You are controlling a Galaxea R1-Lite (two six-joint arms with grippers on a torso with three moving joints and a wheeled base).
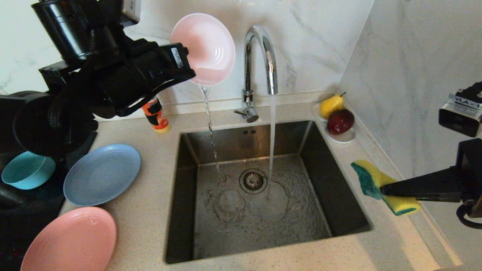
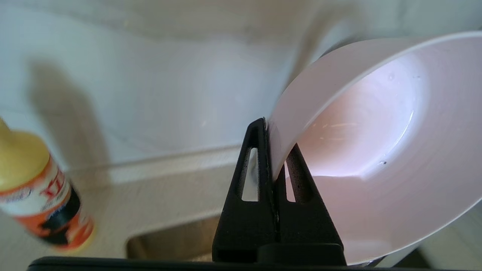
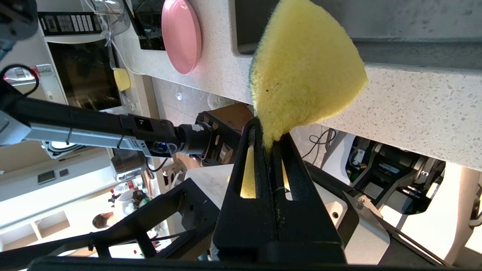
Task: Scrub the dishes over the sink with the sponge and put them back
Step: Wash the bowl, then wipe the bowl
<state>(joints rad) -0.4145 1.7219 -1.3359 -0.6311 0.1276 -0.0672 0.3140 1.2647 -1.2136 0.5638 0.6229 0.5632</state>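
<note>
Left claw (image 1: 190, 73) tips pink bowl (image 1: 205, 47) above sink (image 1: 339, 195) rim.

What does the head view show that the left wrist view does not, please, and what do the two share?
Only the head view shows the whole sink with its running faucet, water pouring from the tilted bowl, the blue plate, pink plate, teal bowl, fruit dish, and the right hand pinching the sponge. Only the left wrist view shows up close the left hand clamping the rim. Both show the pale pink bowl and detergent bottle.
</note>
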